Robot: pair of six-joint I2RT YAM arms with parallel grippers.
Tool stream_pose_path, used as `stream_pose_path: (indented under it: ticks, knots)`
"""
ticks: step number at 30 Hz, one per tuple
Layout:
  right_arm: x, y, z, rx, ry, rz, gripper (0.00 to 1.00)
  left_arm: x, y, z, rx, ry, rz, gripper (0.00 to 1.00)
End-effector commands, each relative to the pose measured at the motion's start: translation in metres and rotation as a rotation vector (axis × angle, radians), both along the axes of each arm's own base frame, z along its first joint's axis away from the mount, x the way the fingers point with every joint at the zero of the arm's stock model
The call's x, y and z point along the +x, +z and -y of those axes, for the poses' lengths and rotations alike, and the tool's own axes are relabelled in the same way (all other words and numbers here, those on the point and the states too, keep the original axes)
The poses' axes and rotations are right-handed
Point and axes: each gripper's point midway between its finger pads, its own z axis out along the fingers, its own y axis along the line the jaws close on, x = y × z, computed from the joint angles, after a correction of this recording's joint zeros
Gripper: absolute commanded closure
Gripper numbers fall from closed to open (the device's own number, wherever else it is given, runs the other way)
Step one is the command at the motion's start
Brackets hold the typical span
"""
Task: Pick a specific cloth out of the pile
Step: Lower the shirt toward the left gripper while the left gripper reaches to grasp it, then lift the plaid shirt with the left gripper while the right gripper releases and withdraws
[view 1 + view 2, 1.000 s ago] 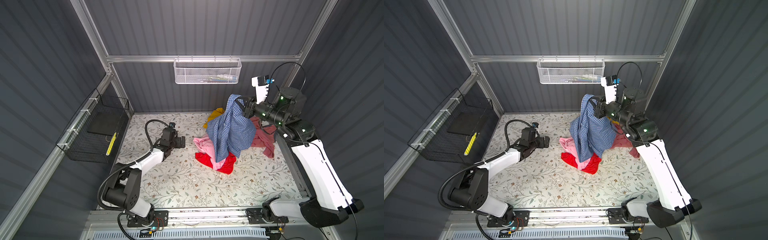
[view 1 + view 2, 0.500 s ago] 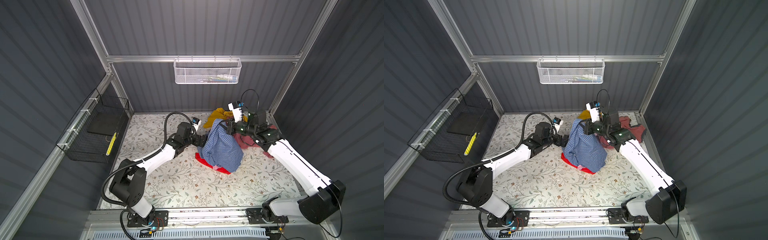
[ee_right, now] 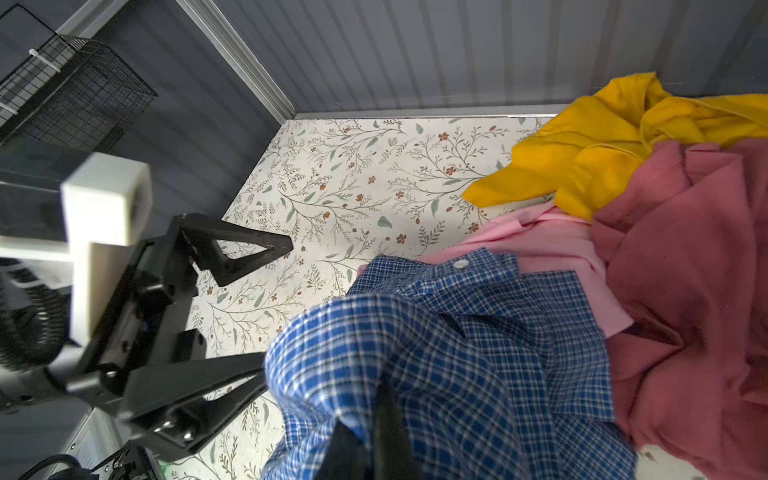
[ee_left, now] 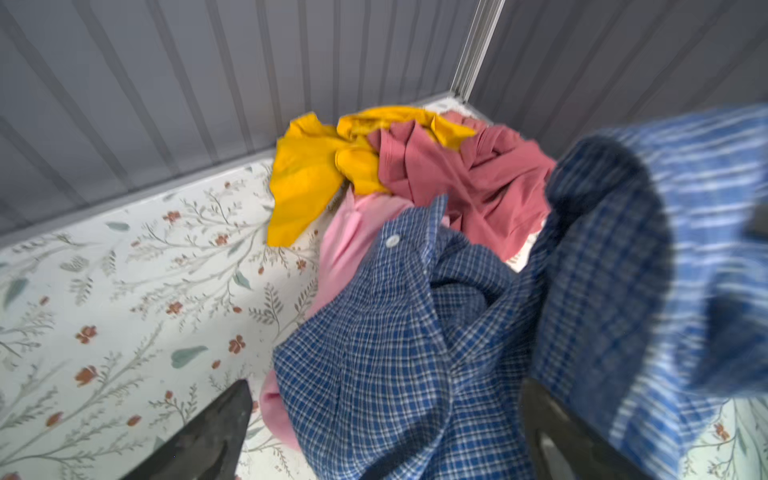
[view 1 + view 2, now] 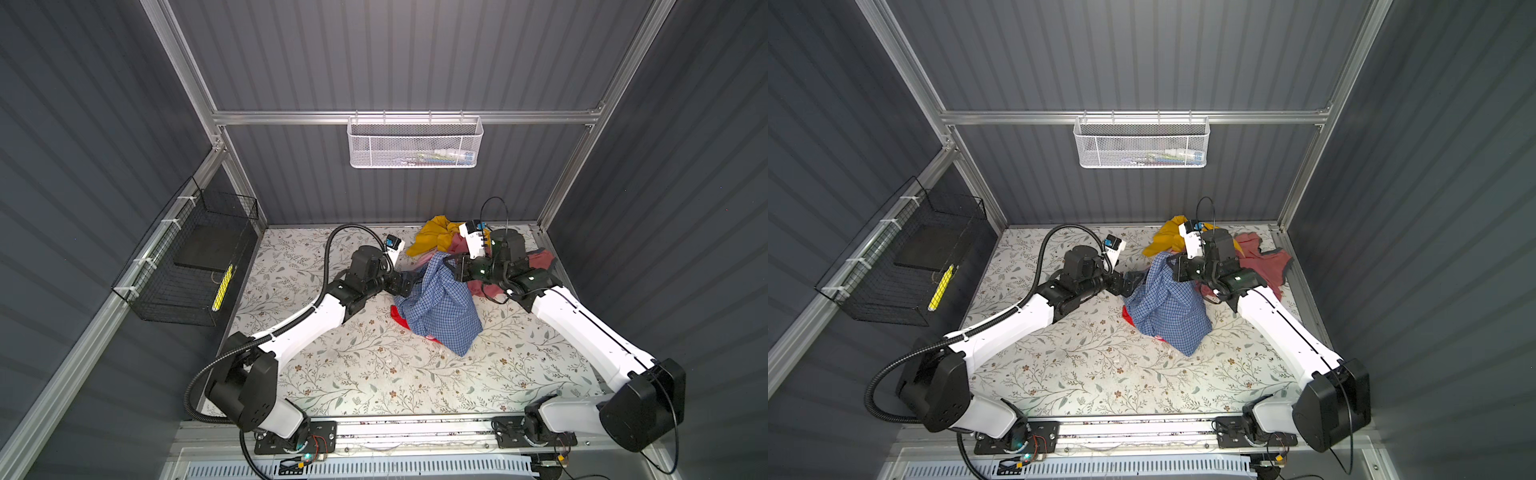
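Right fingers [image 3: 388,415] pinch the cloth [image 5: 440,307]; left fingers [image 4: 216,432] spread wide, its edge between them.

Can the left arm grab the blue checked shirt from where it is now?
Probably yes. The left gripper is open right at the edge of the blue checked shirt, and nothing sits between them. The right gripper holds the shirt's far side, out of the way.
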Motion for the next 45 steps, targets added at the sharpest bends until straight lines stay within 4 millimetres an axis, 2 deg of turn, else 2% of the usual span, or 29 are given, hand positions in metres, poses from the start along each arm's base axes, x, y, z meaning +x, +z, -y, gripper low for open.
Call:
stream_pose_path:
  ticks: [1, 5, 9, 15, 18, 23, 26, 29, 30, 32, 34, 36, 37, 38, 39, 42, 43, 44, 45]
  knots:
    - [0.004, 0.013, 0.002, 0.010, -0.013, 0.046, 1.00, -0.008, 0.019, 0.005, 0.000, -0.068, 0.028, 0.00]
    - [0.004, 0.017, 0.001, 0.012, -0.008, 0.058, 1.00, -0.029, 0.029, 0.028, -0.049, -0.249, -0.010, 0.00]
    - [0.000, 0.028, -0.006, 0.046, 0.035, 0.076, 1.00, -0.042, 0.024, 0.055, -0.124, -0.381, -0.112, 0.00]
    - [-0.008, 0.045, -0.017, 0.109, 0.106, 0.126, 1.00, -0.038, 0.028, 0.077, -0.199, -0.435, -0.109, 0.00]
    - [-0.016, 0.058, -0.026, 0.168, 0.167, 0.163, 1.00, -0.029, 0.014, 0.088, -0.194, -0.444, -0.140, 0.00]
    - [-0.026, 0.061, -0.030, 0.190, 0.212, 0.153, 1.00, -0.009, 0.011, 0.099, -0.211, -0.415, -0.115, 0.01]
    - [-0.030, 0.067, -0.027, 0.193, 0.209, 0.173, 1.00, 0.002, 0.009, 0.102, -0.199, -0.391, -0.111, 0.11]
    - [-0.032, 0.073, -0.025, 0.188, 0.207, 0.184, 1.00, 0.006, 0.025, 0.101, -0.208, -0.371, -0.063, 0.44]
    - [-0.032, 0.073, -0.024, 0.182, 0.204, 0.184, 0.99, 0.008, 0.033, 0.098, -0.205, -0.354, -0.031, 0.58]
    - [-0.033, 0.076, -0.022, 0.171, 0.200, 0.191, 0.97, 0.010, 0.053, 0.091, -0.203, -0.326, 0.037, 0.78]
    - [-0.031, 0.081, -0.017, 0.159, 0.168, 0.209, 0.77, 0.014, 0.086, 0.084, -0.190, -0.295, 0.124, 1.00]
    - [-0.028, 0.086, -0.009, 0.140, 0.124, 0.237, 0.69, 0.015, 0.108, 0.075, -0.166, -0.261, 0.178, 1.00]
    - [-0.027, 0.088, -0.003, 0.124, 0.096, 0.256, 0.53, 0.018, 0.118, 0.068, -0.152, -0.227, 0.210, 1.00]
    - [-0.024, 0.088, 0.003, 0.103, 0.061, 0.269, 0.44, 0.018, 0.127, 0.063, -0.145, -0.204, 0.234, 1.00]
    - [-0.024, 0.090, 0.008, 0.086, 0.035, 0.285, 0.41, 0.018, 0.139, 0.057, -0.140, -0.185, 0.262, 1.00]
    - [-0.020, 0.095, 0.029, 0.029, -0.068, 0.342, 0.21, 0.017, 0.165, 0.041, -0.130, -0.123, 0.323, 1.00]
    - [-0.018, 0.092, 0.032, 0.012, -0.087, 0.342, 0.11, 0.017, 0.175, 0.035, -0.130, -0.104, 0.339, 1.00]
    - [-0.023, 0.101, 0.040, 0.009, -0.114, 0.376, 0.01, 0.016, 0.181, 0.032, -0.126, -0.095, 0.348, 1.00]
    - [-0.023, 0.101, 0.045, -0.005, -0.139, 0.382, 0.01, 0.015, 0.189, 0.029, -0.121, -0.082, 0.358, 1.00]
